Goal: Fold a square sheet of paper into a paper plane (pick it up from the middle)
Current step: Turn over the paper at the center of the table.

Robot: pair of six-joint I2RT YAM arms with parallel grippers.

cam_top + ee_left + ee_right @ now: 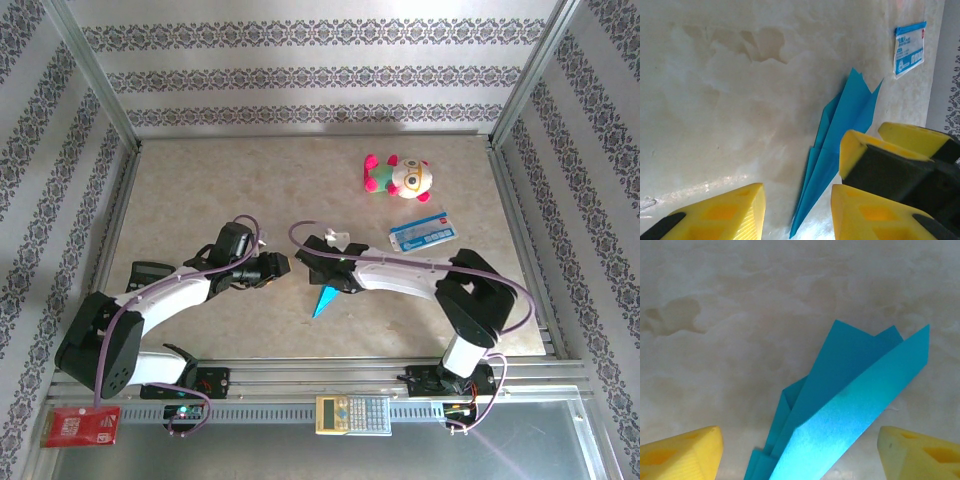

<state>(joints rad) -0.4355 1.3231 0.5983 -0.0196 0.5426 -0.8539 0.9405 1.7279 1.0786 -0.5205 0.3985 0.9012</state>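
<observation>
The square sheet of paper lies folded as a teal-blue paper plane (pixel 325 300) on the table between the two arms, nose toward the near edge. In the left wrist view the paper plane (pixel 840 130) rests flat, its tip between the spread yellow fingers of my left gripper (pixel 797 215), which is open and touches nothing. One yellow finger (pixel 856 150) of the other arm hangs over the plane's side. My right gripper (pixel 802 455) stands open just above the plane (pixel 850 405), whose raised wing sits between the wide-apart fingers without being clamped. From above, the left gripper (pixel 283 265) and right gripper (pixel 318 268) nearly meet.
A pink-and-white plush toy (pixel 398 176) sits at the back right, with a white-and-blue printed card (pixel 421 233) (pixel 909 49) in front of it. A calculator (pixel 352 413) and a red item (pixel 80 425) lie on the near rail. Metal frame posts border the table.
</observation>
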